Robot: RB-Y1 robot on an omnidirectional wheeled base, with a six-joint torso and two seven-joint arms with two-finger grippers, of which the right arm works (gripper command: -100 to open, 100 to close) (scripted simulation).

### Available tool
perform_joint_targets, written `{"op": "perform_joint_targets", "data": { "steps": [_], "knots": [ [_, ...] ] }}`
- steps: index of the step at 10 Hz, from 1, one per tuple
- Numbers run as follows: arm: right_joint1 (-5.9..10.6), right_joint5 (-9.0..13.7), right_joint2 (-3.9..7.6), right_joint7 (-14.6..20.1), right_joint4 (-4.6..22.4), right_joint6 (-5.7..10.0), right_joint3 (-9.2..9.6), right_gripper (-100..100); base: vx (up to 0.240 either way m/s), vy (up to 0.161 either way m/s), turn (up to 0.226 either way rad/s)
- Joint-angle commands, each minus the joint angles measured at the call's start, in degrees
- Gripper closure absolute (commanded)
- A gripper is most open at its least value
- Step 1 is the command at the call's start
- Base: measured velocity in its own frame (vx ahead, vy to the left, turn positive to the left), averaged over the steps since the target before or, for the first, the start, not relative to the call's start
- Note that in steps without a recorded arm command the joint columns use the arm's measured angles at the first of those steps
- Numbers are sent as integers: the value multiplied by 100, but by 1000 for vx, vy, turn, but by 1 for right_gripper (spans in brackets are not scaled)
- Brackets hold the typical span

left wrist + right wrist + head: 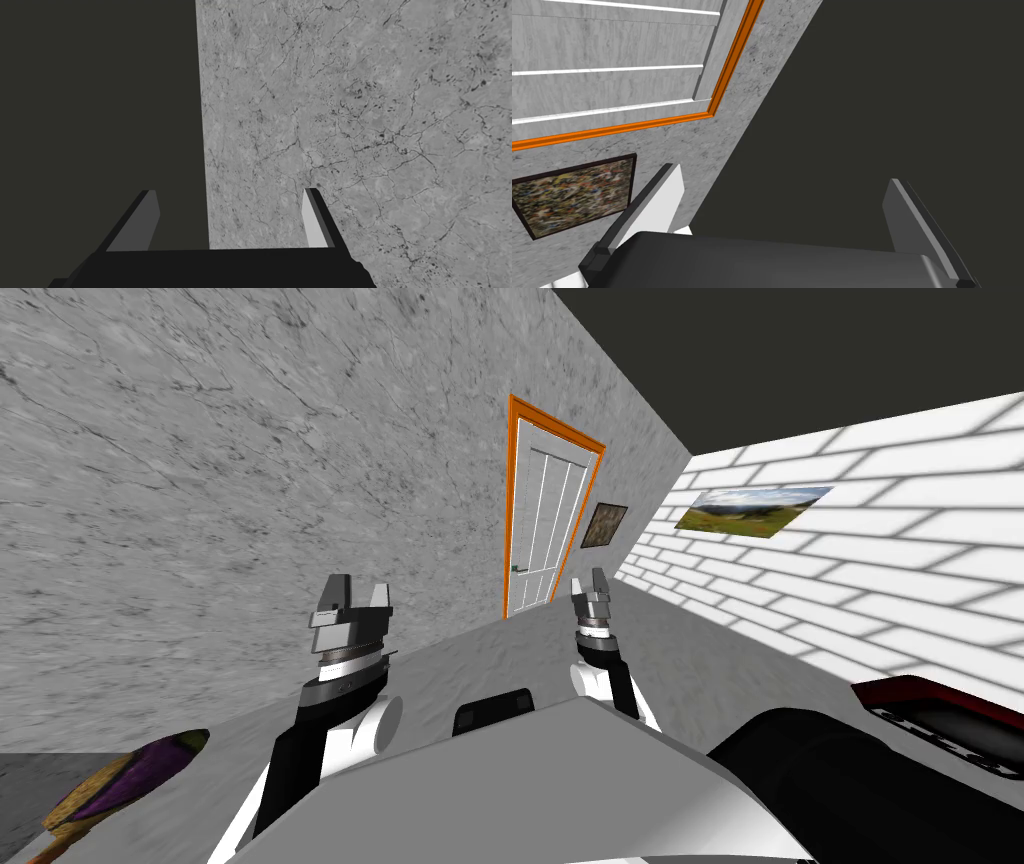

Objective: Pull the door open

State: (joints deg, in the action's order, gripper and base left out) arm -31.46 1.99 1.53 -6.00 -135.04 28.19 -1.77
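Observation:
A pale grey panelled door (545,523) in an orange frame (512,468) stands shut in the grey marbled wall, some way ahead of me. Its small dark handle (518,570) sits on the door's left edge. The door's upper corner (612,60) and orange frame (732,65) also appear in the right wrist view. My right gripper (590,588) is raised in front of the door's lower right, well short of it, and is open (782,205) with nothing between its fingers. My left gripper (350,598) is held up to the left, facing the marbled wall, open (232,212) and empty.
A dark-framed picture (604,525) hangs right of the door. A white brick wall (850,578) with a landscape picture (752,508) runs along the right. A dark and red piece of furniture (940,718) stands at lower right. A purple and tan object (120,788) lies at lower left.

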Motion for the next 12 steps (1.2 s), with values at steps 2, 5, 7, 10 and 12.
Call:
{"op": "perform_joint_targets", "data": {
  "steps": [2,5,7,10,12],
  "knots": [
    [78,14,58,57,298,65,0,-100,91,-28,64],
    [185,32,132,136,709,155,0,-100,128,-38,63],
    [253,44,176,185,967,212,0,-100,96,-26,55],
    [370,64,249,271,1416,310,0,-100,86,-32,73],
    [461,80,303,337,1754,386,0,-100,85,-49,76]
  ]
}}
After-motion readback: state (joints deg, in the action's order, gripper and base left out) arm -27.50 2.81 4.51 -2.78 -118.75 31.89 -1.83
